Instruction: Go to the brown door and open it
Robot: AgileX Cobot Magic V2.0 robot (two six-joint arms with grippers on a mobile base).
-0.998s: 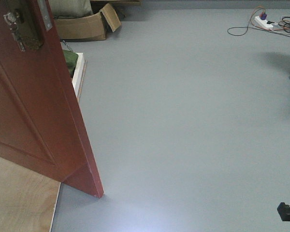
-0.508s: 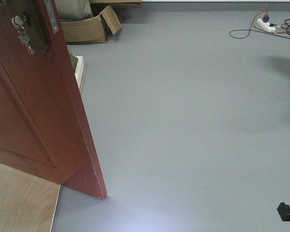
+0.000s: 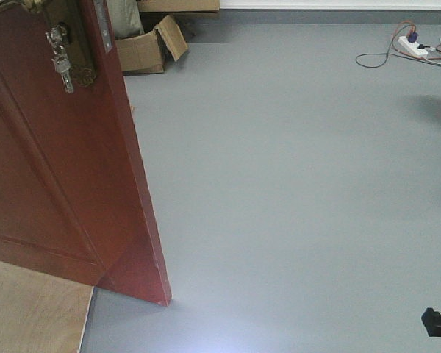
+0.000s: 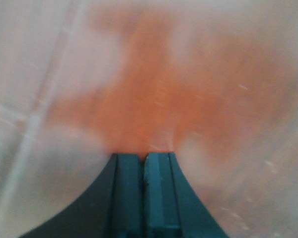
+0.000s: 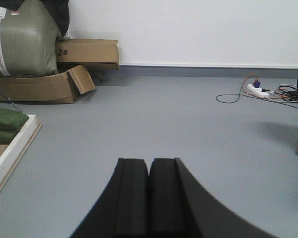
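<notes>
One large reddish-brown glossy wooden door [image 3: 66, 162] fills the left side of the front view, standing ajar, its narrow edge turned toward the camera and its bottom corner resting on the grey floor [image 3: 294, 191] at the near left. High on its face sits an antique-brass lock plate [image 3: 77, 51], with a small bunch of silver keys [image 3: 61, 59] hanging from the lock. To the near left of the door's foot lies a pale plywood sheet [image 3: 29, 309].

In the left wrist view the left gripper [image 4: 144, 161] has its two dark fingers pressed together with nothing between them, and its tips lie right up against a blurred reddish-orange surface that matches the door in colour; whether they actually touch it cannot be told through the blur.

The right gripper [image 5: 149, 166] is likewise closed on nothing, its black fingers meeting. It points out across the open floor toward the far white wall [image 5: 188, 29], and the door does not appear in its view.

Far left, a brown cardboard box [image 5: 39, 84] with an open flap sits on the floor, a green wrapped bale [image 5: 22, 39] standing behind it. A white power strip [image 5: 258, 90] with tangled cables lies far right.
</notes>
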